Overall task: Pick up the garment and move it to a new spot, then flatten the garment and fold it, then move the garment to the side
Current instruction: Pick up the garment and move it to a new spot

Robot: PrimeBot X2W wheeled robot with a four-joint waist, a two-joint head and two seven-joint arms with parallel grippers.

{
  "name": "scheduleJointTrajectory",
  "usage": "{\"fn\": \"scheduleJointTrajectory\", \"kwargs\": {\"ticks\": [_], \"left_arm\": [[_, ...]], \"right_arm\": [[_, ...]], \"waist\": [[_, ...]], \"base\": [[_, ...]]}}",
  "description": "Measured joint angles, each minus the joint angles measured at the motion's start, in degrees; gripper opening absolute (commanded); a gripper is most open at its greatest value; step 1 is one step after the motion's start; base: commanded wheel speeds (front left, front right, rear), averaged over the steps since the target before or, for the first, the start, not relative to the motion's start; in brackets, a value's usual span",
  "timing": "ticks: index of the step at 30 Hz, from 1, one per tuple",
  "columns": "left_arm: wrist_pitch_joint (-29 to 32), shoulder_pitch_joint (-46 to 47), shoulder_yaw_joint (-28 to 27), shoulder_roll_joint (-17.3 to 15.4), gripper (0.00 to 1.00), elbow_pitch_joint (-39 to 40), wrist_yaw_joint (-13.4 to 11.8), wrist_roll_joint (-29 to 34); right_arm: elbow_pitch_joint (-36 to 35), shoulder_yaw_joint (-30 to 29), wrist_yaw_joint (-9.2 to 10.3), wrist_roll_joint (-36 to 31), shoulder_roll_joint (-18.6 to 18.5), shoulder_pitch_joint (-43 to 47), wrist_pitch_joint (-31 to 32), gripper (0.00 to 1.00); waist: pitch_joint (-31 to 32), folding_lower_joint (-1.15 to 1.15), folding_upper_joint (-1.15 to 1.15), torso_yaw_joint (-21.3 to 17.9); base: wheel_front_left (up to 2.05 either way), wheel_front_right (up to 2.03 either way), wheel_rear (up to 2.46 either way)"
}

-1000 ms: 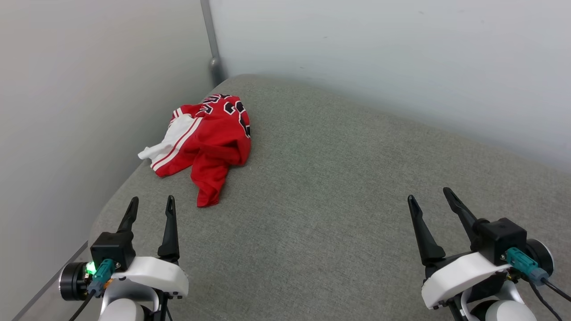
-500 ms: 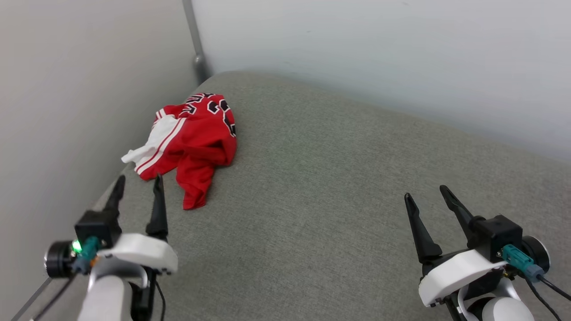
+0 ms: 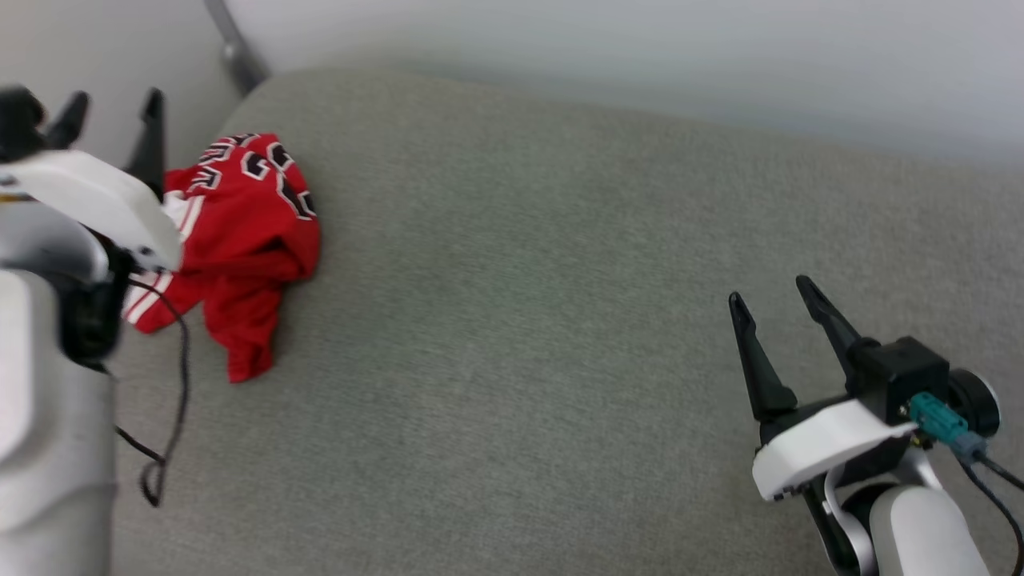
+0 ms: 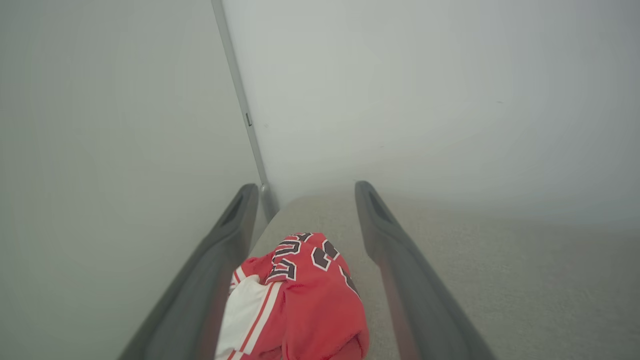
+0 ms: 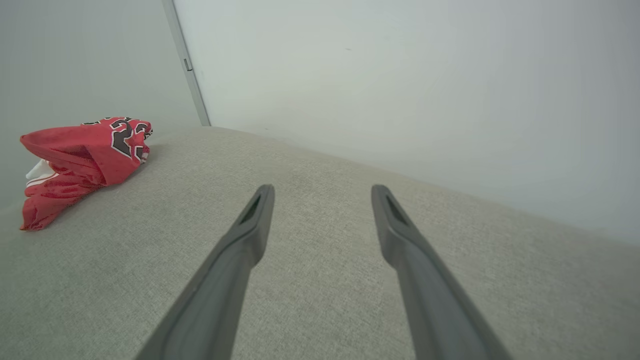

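Garment point(image 3: 240, 232) crumpled in a red heap at the far left of the grey padded surface point(image 3: 520, 336), close to the corner post point(image 3: 236, 60) between two pale walls; black white-edged numerals on top, white red-striped sleeve on its left side, one red end trailing toward the near edge; left gripper point(image 3: 116, 98) raised over the heap's left side, fingers spread wide, nothing between them gripped; in the left wrist view, heap framed low between those two fingers, contact with the cloth impossible to tell; right gripper point(image 3: 768, 290) well apart at the near right, above bare fabric, fingers likewise spread wide and empty; black cable point(image 3: 172, 376) hanging loose beside the left arm.
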State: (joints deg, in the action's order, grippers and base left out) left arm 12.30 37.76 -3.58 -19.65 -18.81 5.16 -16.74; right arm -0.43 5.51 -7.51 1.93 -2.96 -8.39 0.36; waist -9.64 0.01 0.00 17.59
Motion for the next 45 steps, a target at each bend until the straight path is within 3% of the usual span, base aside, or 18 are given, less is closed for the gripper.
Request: {"fn": "scheduleJointTrajectory", "kwargs": {"ticks": [7, 8, 11, 15, 24, 25, 27, 28, 36, 45], "left_arm": [[22.64, 4.67, -2.5, -6.8, 1.0, -5.44, 0.47, -5.76], [28.02, 4.71, -3.26, -8.4, 1.0, -6.91, 0.38, -7.0], [33.39, 3.63, -4.92, -10.12, 1.0, -8.9, -0.09, -9.05], [37.34, 1.1, -7.38, -10.96, 1.0, -10.71, -1.19, -11.59], [37.43, -1.22, -10.31, -9.79, 1.0, -12.02, -2.71, -15.12], [37.18, -1.21, -10.43, -9.5, 0.53, -12.03, -2.87, -15.28], [37.22, -1.04, -10.69, -8.59, 0.24, -12.33, -2.86, -16.46], [37.41, -0.94, -10.67, -8.32, 0.02, -12.46, -2.8, -16.81], [33.32, -0.94, -8.65, -8.56, 0.0, -12.05, -2.02, -14.35], [16.59, 3.4, -3.72, -11.85, 0.0, -8.87, -0.13, -6.05]], "right_arm": [[0.02, -0.31, 0.0, -0.1, -0.23, -3.31, -0.9, 1.0], [0.33, -0.16, 0.0, -0.05, -0.25, -3.77, -1.27, 1.0], [0.82, 0.22, 0.01, 0.08, -0.37, -5.02, -1.86, 1.0], [1.34, 0.73, 0.0, 0.22, -0.48, -6.08, -2.38, 1.0], [1.23, 0.82, 0.0, 0.64, -1.3, -7.73, -2.41, 1.0], [1.2, 0.79, 0.0, 0.64, -1.4, -7.8, -2.38, 1.0], [1.18, 0.71, 0.0, 0.64, -1.52, -7.81, -2.33, 1.0], [1.18, 0.67, 0.0, 0.64, -1.54, -7.81, -2.29, 1.0], [1.87, 0.33, 0.0, 0.69, -1.42, -7.37, -2.27, 1.0], [3.08, -1.4, 0.01, 1.21, -0.6, -3.85, -2.92, 1.0]], "waist": [[-6.82, 0.01, 0.0, -4.64], [-8.65, 0.01, 0.0, -5.88], [-11.15, 0.01, 0.0, -7.58], [-14.07, 0.01, 0.0, -9.57], [-18.75, 0.01, 0.0, -12.08], [-18.98, 0.0, 0.0, -12.18], [-19.06, 0.0, 0.0, -12.19], [-18.92, 0.0, 0.0, -12.13], [-15.37, 0.0, 0.0, -11.63], [-7.87, 0.0, 0.0, -10.48]], "base": [[0.0, 0.0, 0.0], [0.0, 0.0, 0.0], [0.0, 0.0, 0.0], [0.0, 0.0, 0.0], [0.0, 0.0, 0.0], [0.0, 0.0, 0.0], [0.0, 0.0, 0.0], [0.0, 0.0, 0.0], [0.0, 0.0, 0.0], [0.0, 0.0, 0.0]]}}
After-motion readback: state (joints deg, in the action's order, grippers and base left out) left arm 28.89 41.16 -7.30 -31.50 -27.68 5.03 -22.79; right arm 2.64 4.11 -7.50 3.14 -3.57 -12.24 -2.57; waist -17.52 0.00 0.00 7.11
